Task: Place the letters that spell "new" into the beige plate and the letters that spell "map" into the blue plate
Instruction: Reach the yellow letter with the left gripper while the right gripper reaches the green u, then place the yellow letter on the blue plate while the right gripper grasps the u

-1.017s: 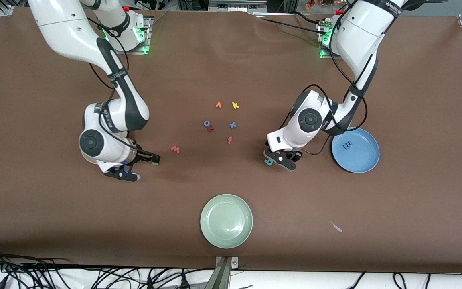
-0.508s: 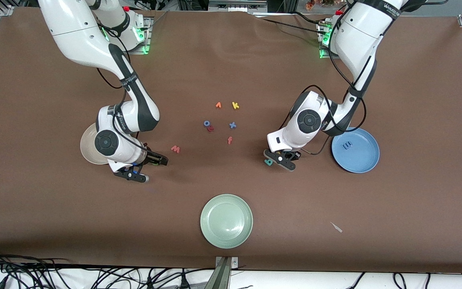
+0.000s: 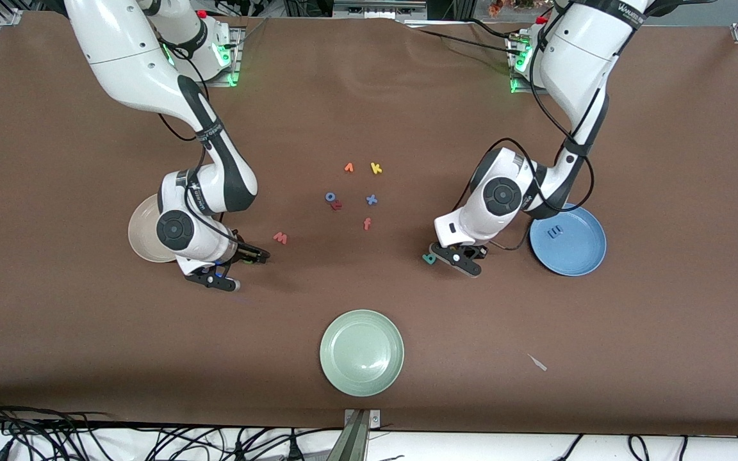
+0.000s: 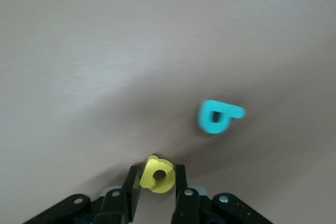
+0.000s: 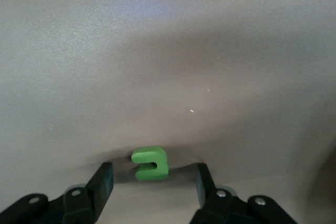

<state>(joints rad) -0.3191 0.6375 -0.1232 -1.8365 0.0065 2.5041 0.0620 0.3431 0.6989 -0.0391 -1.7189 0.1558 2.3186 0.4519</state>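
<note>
My left gripper (image 4: 157, 174) is shut on the yellow "a" (image 4: 157, 177), low over the table beside the blue plate (image 3: 583, 256). The teal "p" (image 4: 218, 116) lies on the table just off its fingertips, also seen in the front view as the teal "p" (image 3: 430, 258). A blue "m" (image 3: 555, 232) rests in the blue plate. My right gripper (image 5: 152, 179) is open, one finger on each side of the green "n" (image 5: 150, 162) without touching it. The pinkish "w" (image 3: 280, 238) lies close by. The beige plate (image 3: 141, 237) is partly hidden under the right arm.
Other letters sit mid-table: orange "v" (image 3: 348, 168), yellow "k" (image 3: 376, 168), blue "o" (image 3: 330, 197) touching a dark red letter (image 3: 337, 205), blue "x" (image 3: 371, 200), orange "f" (image 3: 366, 223). A pale green plate (image 3: 362, 352) stands near the front edge, a white scrap (image 3: 538, 362) beside it.
The right arm slid toward the table's middle, uncovering the beige plate, and its jaws narrowed around the "n". The left gripper closed on the "a" and shifted slightly toward the blue plate.
</note>
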